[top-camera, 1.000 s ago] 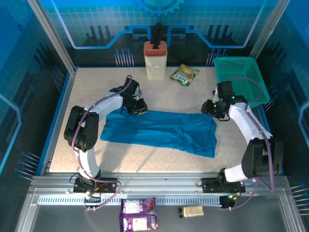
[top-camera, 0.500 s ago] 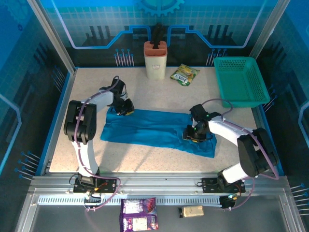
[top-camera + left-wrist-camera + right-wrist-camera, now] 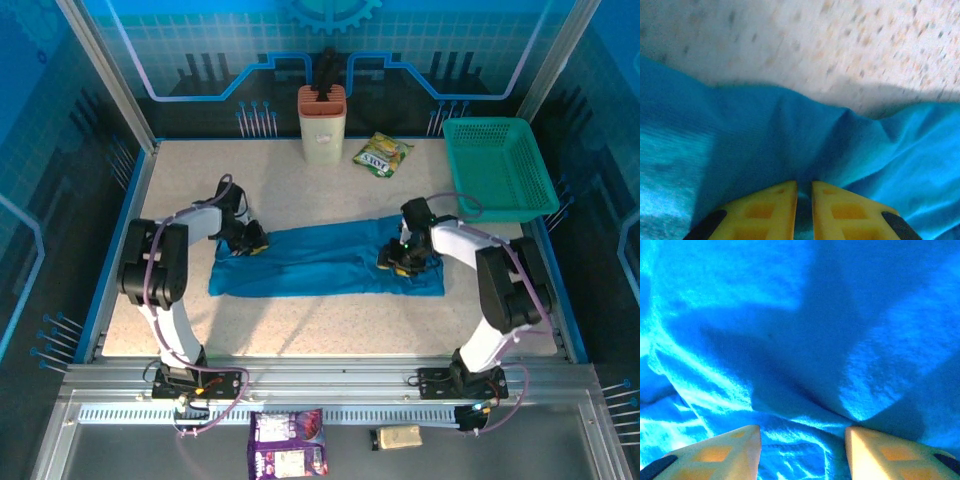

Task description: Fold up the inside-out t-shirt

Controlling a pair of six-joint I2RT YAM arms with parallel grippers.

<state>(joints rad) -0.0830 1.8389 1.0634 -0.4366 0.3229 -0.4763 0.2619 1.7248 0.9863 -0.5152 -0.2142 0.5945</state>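
The inside-out t-shirt (image 3: 320, 262) lies as a long, narrow blue band across the middle of the speckled table. My left gripper (image 3: 252, 243) sits at the band's upper left corner. In the left wrist view its yellow fingers (image 3: 775, 205) are almost together, with the t-shirt (image 3: 765, 130) loose beneath the tips of the left gripper (image 3: 804, 184). My right gripper (image 3: 395, 262) rests low on the right part of the shirt. In the right wrist view the right gripper (image 3: 802, 429) stands open over rumpled t-shirt (image 3: 790, 315), a seamed fold lying loose between its tips.
A teal mesh basket (image 3: 500, 165) stands at the back right. A snack packet (image 3: 382, 154) and a beige holder (image 3: 322, 125) with dark utensils sit at the back. A purple packet (image 3: 288, 443) and a small tan item (image 3: 398, 436) lie on the near rail.
The right arm swung from beside the basket down onto the shirt's right part, and its jaws widened. The left gripper moved left over the cloth. The shirt became a narrower band.
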